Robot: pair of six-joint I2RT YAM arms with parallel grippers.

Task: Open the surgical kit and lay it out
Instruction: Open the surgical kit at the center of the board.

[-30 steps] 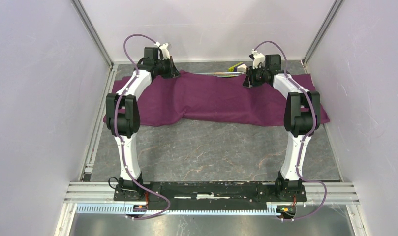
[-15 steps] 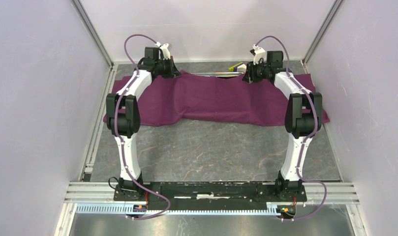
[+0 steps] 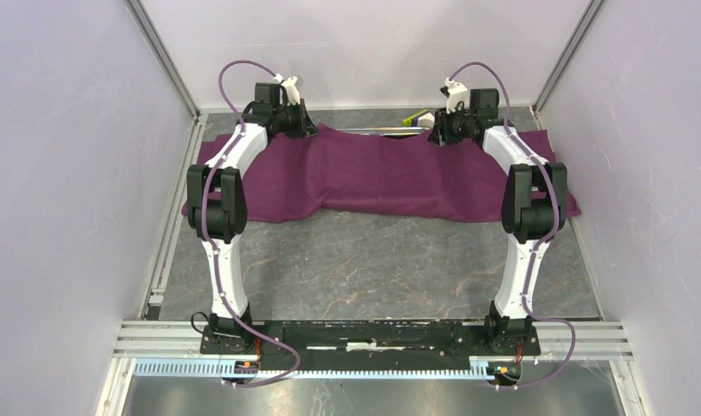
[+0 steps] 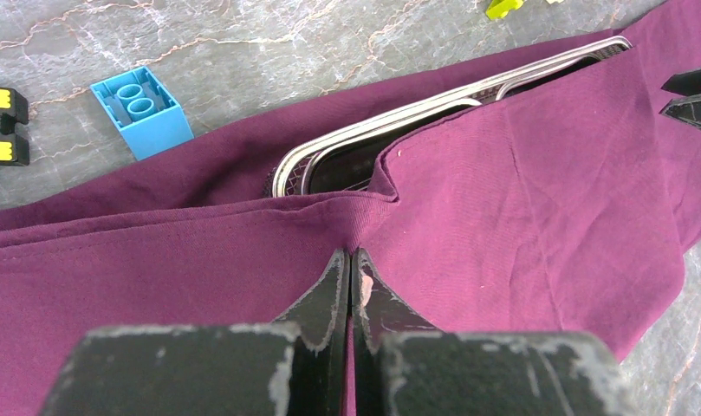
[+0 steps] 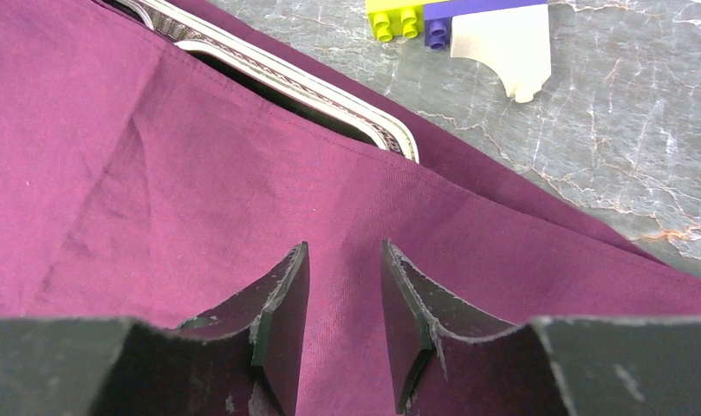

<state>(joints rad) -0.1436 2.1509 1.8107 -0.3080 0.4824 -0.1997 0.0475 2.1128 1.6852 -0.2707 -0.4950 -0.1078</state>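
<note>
So the cloth (image 3: 373, 173) is spread in a wide band across the far half of the counter (image 3: 373, 260), rumpled, with its near edge sagging toward the middle and both arms reaching over to its far edge. The left gripper (image 4: 348, 269) is clamped tight, fingers pressed together, and as far as I can tell from the wrist view it has a thin fold of the cloth pinched right at the tips, since a ridge of fabric runs straight into them. Just past that fold the cloth is raised a bit and you can see the tray (image 4: 288, 166) poking out from under it: a shiny rounded corner and a long rim running off to the upper right, the rest covered. There's a blue block (image 4: 141, 111) sitting on bare counter just beyond the cloth's edge, off to the left of the tray corner. Over on the other side, the right gripper (image 5: 345, 260) has its fingers a narrow gap apart, a little above the cloth with fabric showing between them, not closed on anything. The other rounded end of the tray peeks out ahead of it, and a yellow-green and white piece (image 5: 468, 26) lies on the counter past the cloth, apart from it.
</note>
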